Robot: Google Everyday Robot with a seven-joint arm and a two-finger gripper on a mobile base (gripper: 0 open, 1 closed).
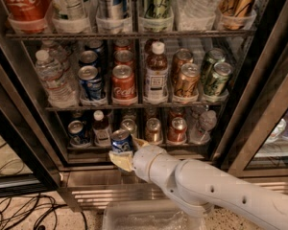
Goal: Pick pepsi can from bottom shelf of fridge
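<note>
One blue aluminium pepsi can with a silver top and pull tab is clamped in the two-finger gripper. The cream fingers are closed against its sides, one at 7 o'clock of the can and one at 3 o'clock. The can stands close to upright. It is at the front of the dark wire bottom shelf, over the steel front edge, at about 7 o'clock from the centre of the view. Whether its base touches the shelf cannot be told.

The white jointed robot arm enters from 4 o'clock and reaches toward 10 o'clock into the tall stainless steel fridge.

Bottom shelf contents, behind the gripper:
- At 10 o'clock of the held can: a small blue can and a small white-capped bottle.
- At 12 o'clock: a silver-topped can, just beside the held can.
- At 2 o'clock: a copper-coloured can, a red can and a clear plastic bottle.

On the shelf above stand a red Coca-Cola can and a brown white-capped bottle.

The slatted steel base grille lies at 6 o'clock of the bottom shelf, with a clear plastic bin below it.
</note>
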